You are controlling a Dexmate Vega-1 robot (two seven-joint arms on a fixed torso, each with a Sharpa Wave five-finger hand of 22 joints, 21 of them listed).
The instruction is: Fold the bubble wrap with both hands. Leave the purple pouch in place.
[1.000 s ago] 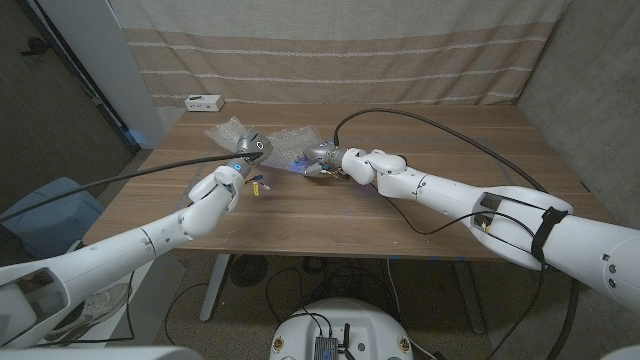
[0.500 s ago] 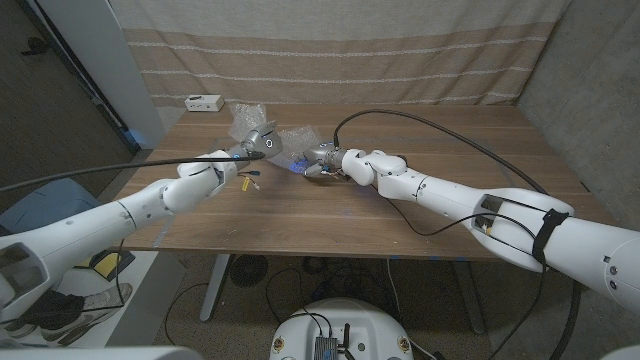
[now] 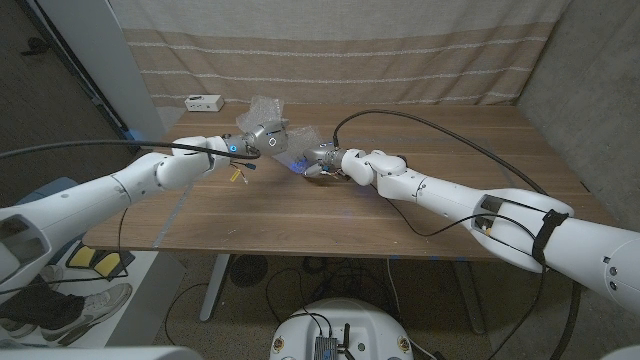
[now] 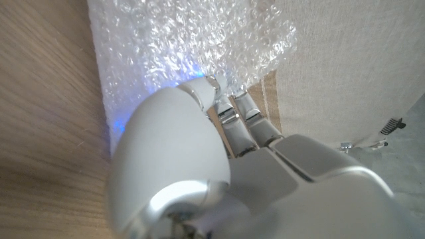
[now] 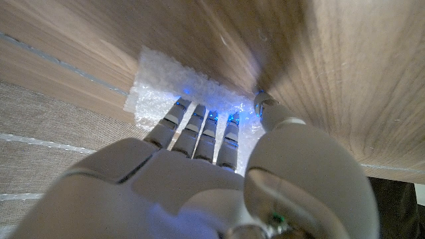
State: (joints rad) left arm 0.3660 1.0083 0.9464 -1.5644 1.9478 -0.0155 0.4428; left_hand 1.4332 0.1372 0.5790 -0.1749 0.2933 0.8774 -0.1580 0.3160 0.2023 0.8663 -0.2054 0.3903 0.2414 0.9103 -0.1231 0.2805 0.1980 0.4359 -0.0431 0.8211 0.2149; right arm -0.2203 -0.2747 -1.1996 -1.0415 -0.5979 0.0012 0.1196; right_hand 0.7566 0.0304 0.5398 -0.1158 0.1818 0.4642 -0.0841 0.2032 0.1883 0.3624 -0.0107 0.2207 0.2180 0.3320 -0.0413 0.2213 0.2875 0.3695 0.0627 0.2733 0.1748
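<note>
Bubble wrap (image 3: 283, 128) sits on the far middle of the wooden table (image 3: 330, 215), its left part lifted off the surface and its right part lying low on the wood. In the left wrist view, seen as a clear bubbled sheet (image 4: 192, 43) rising past the fingers against the striped curtain.

Left hand (image 3: 256, 139) grips the raised left part of the sheet, fingers (image 4: 247, 123) closed onto its edge, arm stretched in from the left side of the table. Right hand (image 3: 322, 160) is pressed down on the right part of the sheet, fingers (image 5: 199, 126) laid out along it with a blue glow at their tips; cannot tell whether the thumb pinches the wrap or merely rests on it.

Small yellow and dark bits (image 3: 241, 179) hang from the left wrist. Black cable (image 3: 420, 120) loops over the table from the right arm. White box (image 3: 203, 102) stands at the far left corner of the table, well apart from the wrap. Striped curtain (image 3: 340, 50) hangs behind the table.
</note>
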